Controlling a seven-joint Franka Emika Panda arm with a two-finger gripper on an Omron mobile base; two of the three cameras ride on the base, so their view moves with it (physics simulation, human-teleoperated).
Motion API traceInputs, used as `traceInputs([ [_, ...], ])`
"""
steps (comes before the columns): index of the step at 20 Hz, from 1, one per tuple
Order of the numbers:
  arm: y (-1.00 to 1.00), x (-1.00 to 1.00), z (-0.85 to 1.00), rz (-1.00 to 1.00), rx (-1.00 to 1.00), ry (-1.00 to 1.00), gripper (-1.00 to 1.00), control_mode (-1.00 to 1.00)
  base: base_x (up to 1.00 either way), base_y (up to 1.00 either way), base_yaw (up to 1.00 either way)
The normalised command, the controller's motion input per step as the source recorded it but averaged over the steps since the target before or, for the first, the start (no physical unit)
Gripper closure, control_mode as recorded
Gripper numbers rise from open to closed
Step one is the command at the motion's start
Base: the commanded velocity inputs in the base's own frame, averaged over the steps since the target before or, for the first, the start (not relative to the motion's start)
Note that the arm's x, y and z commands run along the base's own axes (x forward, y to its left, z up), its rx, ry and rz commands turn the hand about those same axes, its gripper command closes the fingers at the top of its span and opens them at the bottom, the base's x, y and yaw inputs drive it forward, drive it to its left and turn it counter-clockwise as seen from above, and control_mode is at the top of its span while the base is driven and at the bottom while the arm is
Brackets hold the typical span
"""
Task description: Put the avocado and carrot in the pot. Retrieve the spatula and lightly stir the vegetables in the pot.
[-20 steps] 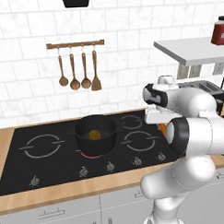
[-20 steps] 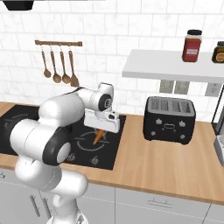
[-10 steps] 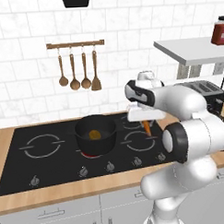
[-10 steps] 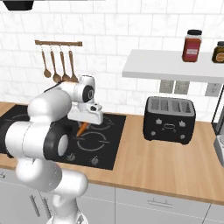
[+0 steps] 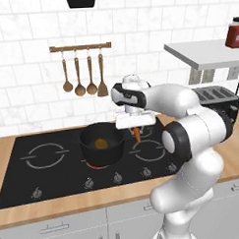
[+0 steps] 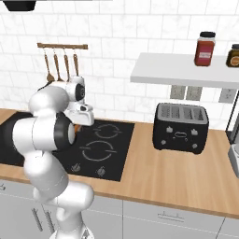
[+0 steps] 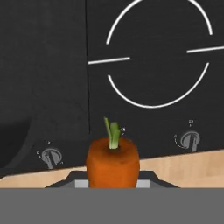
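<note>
Gripper (image 5: 136, 130) closed on carrot (image 5: 137, 134); carrot hangs point-down between the fingers, above the hob, just right of pot (image 5: 102, 148).

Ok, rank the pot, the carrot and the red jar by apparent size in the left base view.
1. pot, clearly largest.
2. red jar on the shelf, farther from the camera and cut by the edge.
3. carrot, a sliver below the gripper; partly hidden, so unsure against the jar.

Hidden and cropped parts

The carrot (image 7: 113, 162) was cut off below in the hand view; the tool's (image 5: 136, 133) fingertips could not be made out. In the right base view the arm hid the pot (image 5: 102, 143).
</note>
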Motion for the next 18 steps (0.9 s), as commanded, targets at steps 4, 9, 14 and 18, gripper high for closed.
traceInputs([
  [4,0.68,0.33,0.0,0.0,-0.03,0.1,1.0,-1.0,0.0,0.0,0.0],
  [9,0.67,0.35,0.0,0.0,-0.03,0.12,1.0,-1.0,0.0,0.0,0.0],
  [14,0.77,0.42,-0.16,0.0,-0.1,0.11,1.0,-1.0,0.0,0.0,0.0],
  [18,0.42,0.41,-0.34,-0.01,-0.09,0.09,1.0,-1.0,0.0,0.0,0.0],
])
